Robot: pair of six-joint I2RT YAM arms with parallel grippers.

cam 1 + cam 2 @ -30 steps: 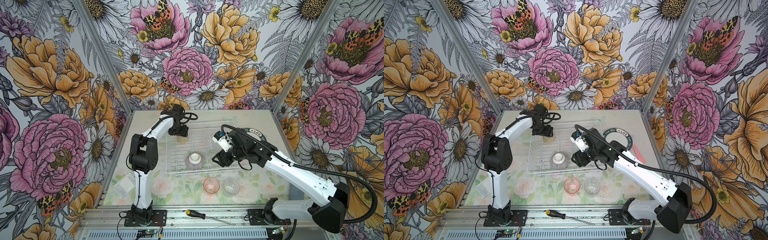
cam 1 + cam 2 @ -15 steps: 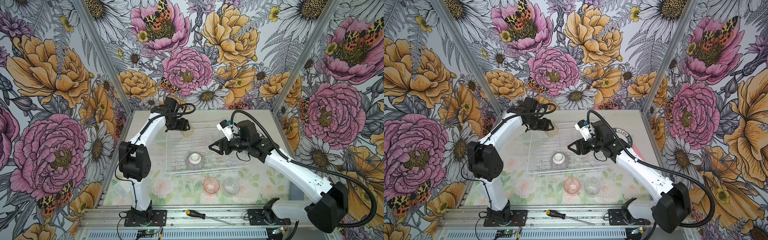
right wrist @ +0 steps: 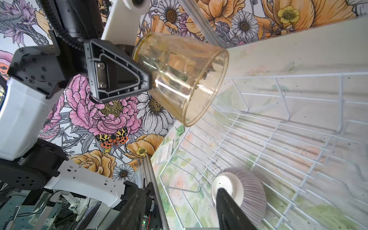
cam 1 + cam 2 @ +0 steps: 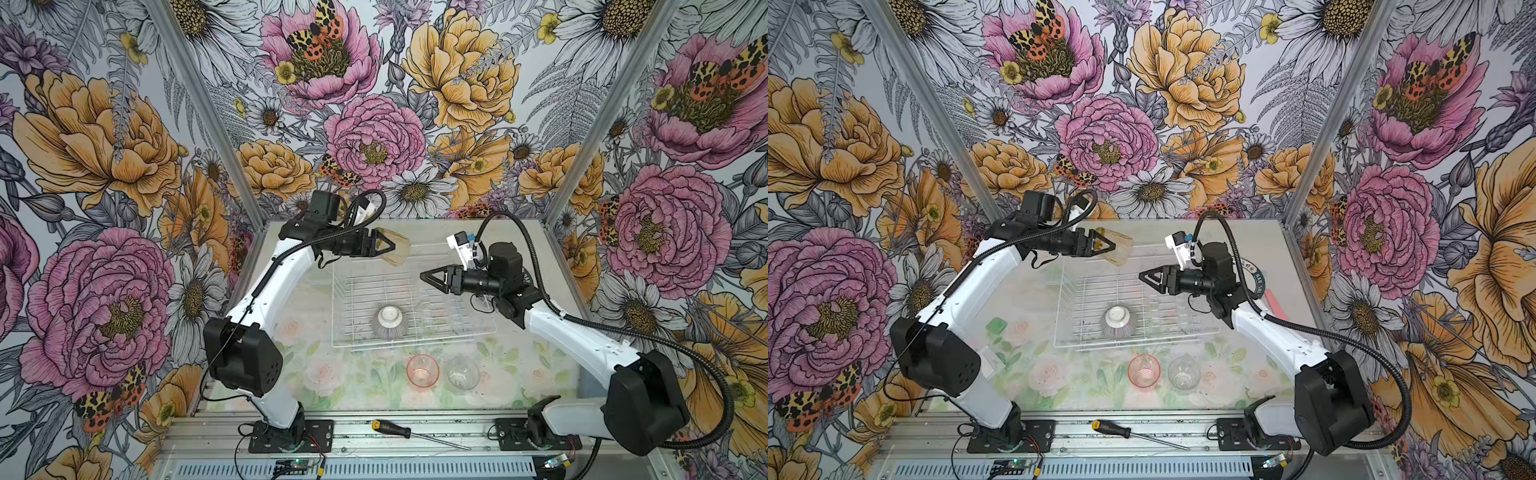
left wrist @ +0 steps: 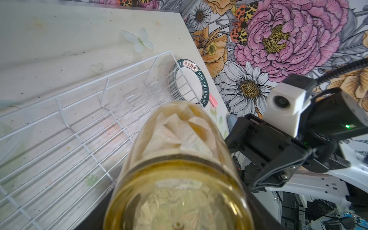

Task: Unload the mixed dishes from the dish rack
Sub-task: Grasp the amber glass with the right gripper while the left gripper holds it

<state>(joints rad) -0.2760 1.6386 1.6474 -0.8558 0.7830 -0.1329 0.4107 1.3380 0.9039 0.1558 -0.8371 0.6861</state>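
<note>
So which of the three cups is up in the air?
The yellow tumbler: the left gripper holds it sideways over the far edge of the dish rack. The pink tumbler and clear tumbler stand on the table.

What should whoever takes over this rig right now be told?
Left gripper: shut on the yellow tumbler, lifted over the far edge of the dish rack.
Right gripper: open, empty, above the rack.
Done: pink tumbler and clear tumbler on the table in front; green-rimmed plate beside the rack's right end.
To do: set down the yellow tumbler, take out the upturned ribbed bowl.
</note>
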